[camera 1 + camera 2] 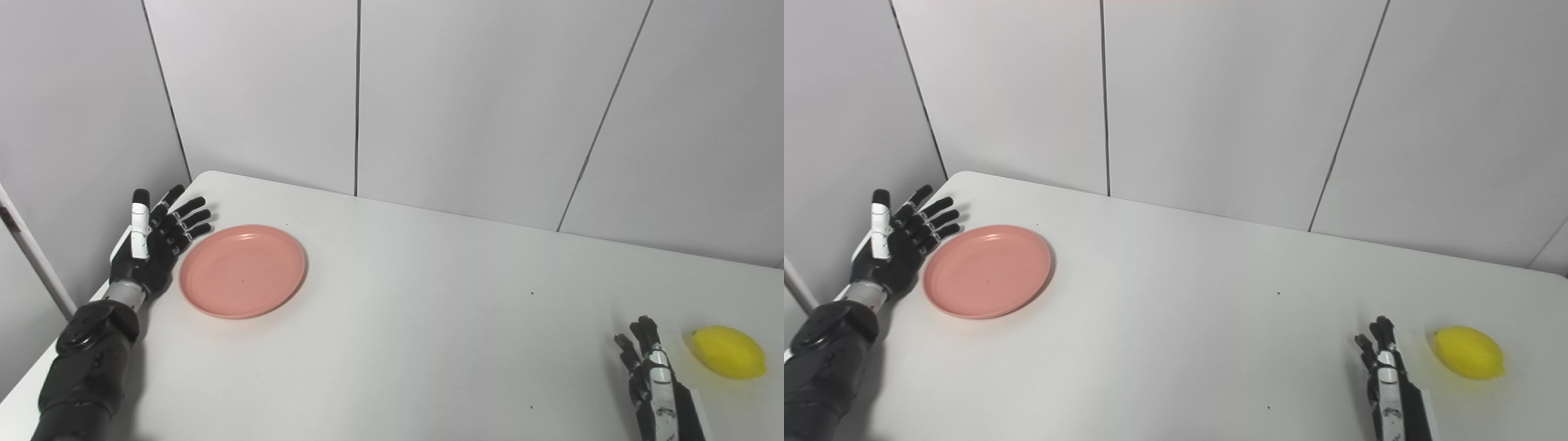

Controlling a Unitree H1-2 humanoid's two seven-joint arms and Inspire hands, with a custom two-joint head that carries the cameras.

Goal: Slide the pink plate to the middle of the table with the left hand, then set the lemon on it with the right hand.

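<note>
Lab test booth: bare white table [429, 318], grey panel walls [465, 104].

The round pink plastic plate [242, 271] looks smooth and matt. The white rectangular table [416, 318] has a smooth, faintly sheened top. The oval yellow lemon [728, 351] looks slightly glossy.

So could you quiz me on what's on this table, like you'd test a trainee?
1. True or false: the lemon already lies on the pink plate.
2. Which hand is beside the plate? A) the left hand B) the right hand C) neither
3. Fill in: the lemon lies on the table to the ____ of the right hand.

Key
1. False. The plate is empty, at the table's left end; the lemon lies near the right end.
2. A. The left hand is open, fingers spread by the plate's left rim.
3. Right. That hand is open and apart from the lemon.
</note>
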